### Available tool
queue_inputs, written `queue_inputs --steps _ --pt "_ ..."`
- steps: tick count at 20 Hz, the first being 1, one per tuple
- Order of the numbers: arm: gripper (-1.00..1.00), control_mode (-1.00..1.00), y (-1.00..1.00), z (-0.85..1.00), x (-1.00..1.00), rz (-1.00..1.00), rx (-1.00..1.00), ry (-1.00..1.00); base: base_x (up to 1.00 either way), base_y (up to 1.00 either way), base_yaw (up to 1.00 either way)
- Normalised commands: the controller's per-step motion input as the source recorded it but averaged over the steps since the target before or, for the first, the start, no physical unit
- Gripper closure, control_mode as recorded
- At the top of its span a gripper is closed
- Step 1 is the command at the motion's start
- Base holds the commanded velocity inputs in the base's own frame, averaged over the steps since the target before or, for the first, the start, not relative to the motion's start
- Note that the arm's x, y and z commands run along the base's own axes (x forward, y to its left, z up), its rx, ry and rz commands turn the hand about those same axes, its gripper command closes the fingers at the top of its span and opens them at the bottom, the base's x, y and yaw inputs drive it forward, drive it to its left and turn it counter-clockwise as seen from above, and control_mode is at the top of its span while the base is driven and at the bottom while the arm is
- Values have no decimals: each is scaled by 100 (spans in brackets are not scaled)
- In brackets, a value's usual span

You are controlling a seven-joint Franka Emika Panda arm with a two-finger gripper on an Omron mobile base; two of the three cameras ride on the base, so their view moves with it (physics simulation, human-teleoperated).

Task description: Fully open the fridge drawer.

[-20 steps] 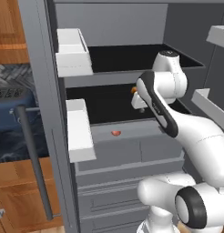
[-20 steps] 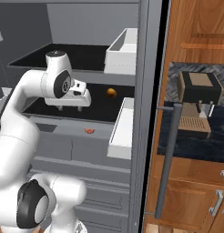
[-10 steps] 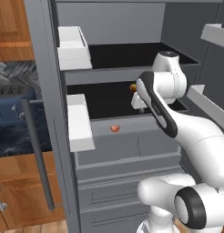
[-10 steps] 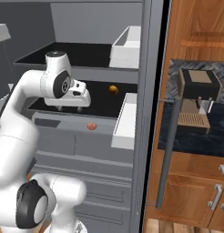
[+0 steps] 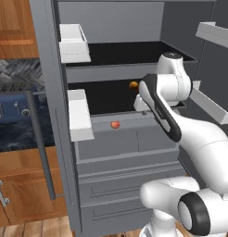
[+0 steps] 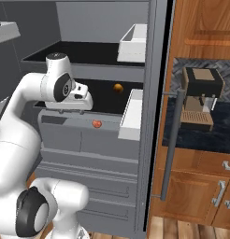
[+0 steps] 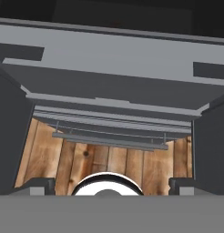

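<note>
Gripper (image 6: pixel 84 105) just above fridge drawer (image 5: pixel 120 139), fingers spread apart, holding nothing. Small red item (image 5: pixel 115 124) on drawer's flat top.

Since a second ago our base has kept driving, so both base views have widened: the open fridge door's handle bar (image 5: pixel 39 143) and the coffee machine (image 6: pixel 201 95) now sit nearer the middle of their pictures. Against the fridge, our arm, the fridge drawer (image 5: pixel 120 139) and the small red thing (image 5: pixel 115 124) on its top look unmoved.
</note>
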Motion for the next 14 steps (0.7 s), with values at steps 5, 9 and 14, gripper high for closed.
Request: queue_inputs --steps 5,9,14 --pt "-100 -100 0 0 0 0 0 0 0 0 0" --pt "-100 -100 0 0 16 0 0 0 0 0 0" --pt "-100 -100 0 0 43 0 0 0 0 0 0"
